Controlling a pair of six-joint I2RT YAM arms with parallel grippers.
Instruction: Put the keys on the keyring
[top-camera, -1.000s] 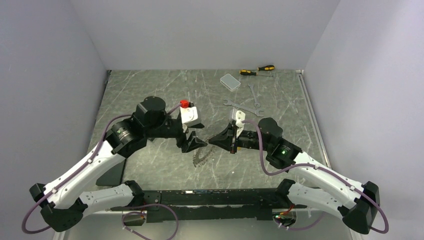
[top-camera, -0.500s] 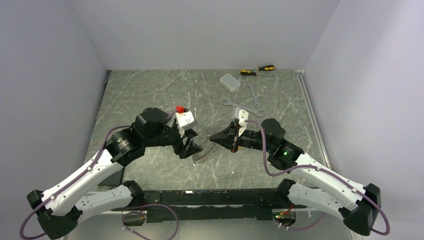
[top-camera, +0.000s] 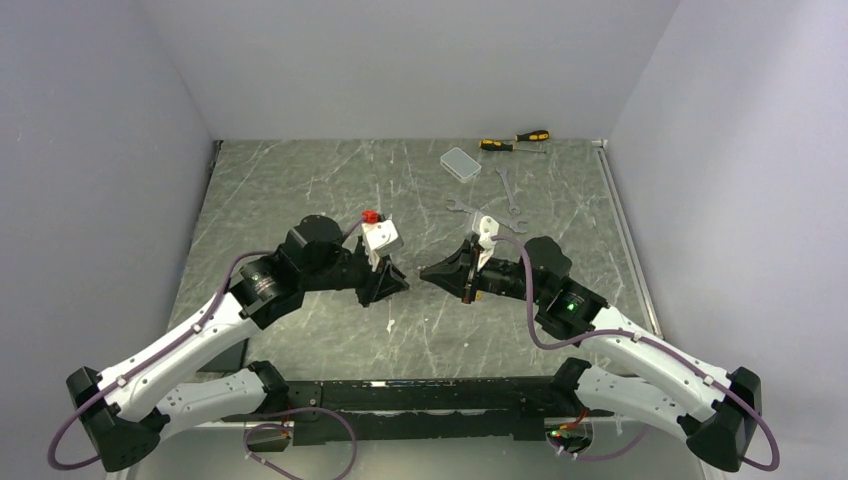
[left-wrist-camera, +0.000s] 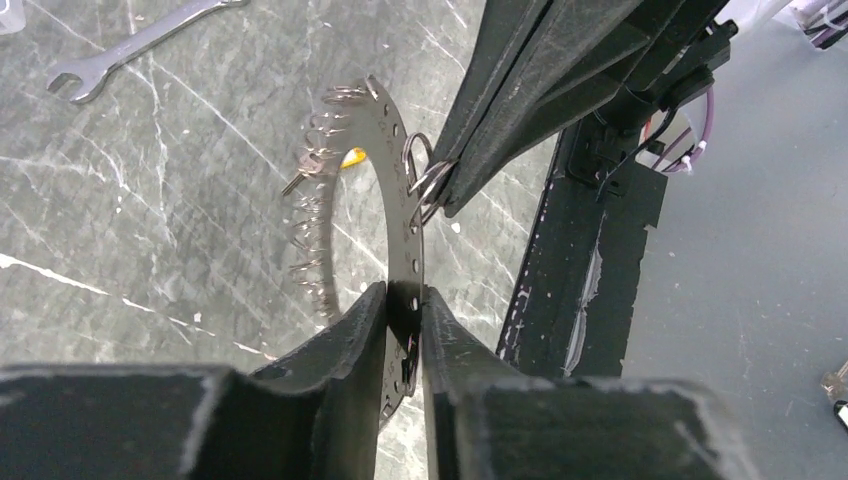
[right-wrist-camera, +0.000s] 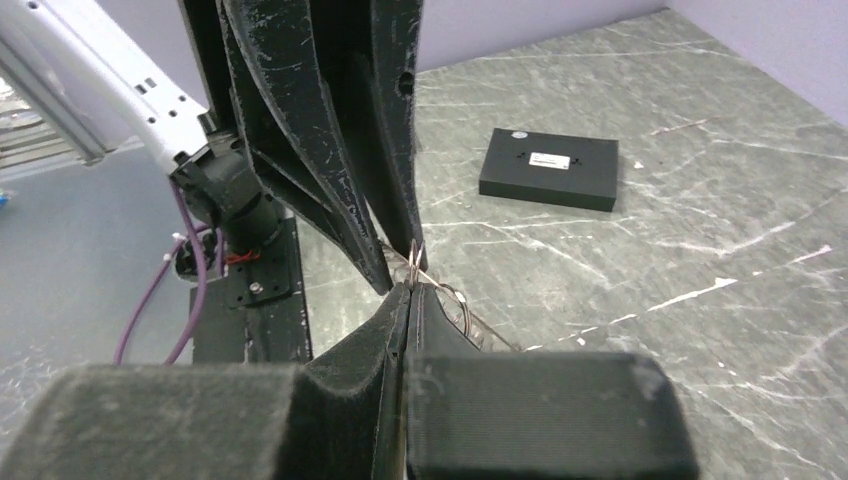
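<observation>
The keyring (left-wrist-camera: 397, 200), a curved flat metal band with holes and several small rings along its left edge, stands on edge above the table. My left gripper (left-wrist-camera: 404, 297) is shut on its lower end. In the top view the left gripper (top-camera: 396, 283) nearly meets my right gripper (top-camera: 428, 273) at mid-table. The right gripper (right-wrist-camera: 410, 284) is shut on a small wire ring (right-wrist-camera: 416, 256), and this small wire ring (left-wrist-camera: 421, 168) touches the band's right edge. A yellow-handled tool on the table shows through the band's curve.
Two wrenches (top-camera: 487, 214) lie behind the grippers, one wrench (left-wrist-camera: 130, 45) showing in the left wrist view. A clear box (top-camera: 460, 163) and screwdrivers (top-camera: 515, 141) sit at the back. A black box (right-wrist-camera: 548, 167) lies left, partly under the left arm. The black base rail (top-camera: 420, 395) runs along the near edge.
My left gripper went down a little to the keyring held up by the right gripper and shut on it. The right gripper stayed shut and hardly moved.
</observation>
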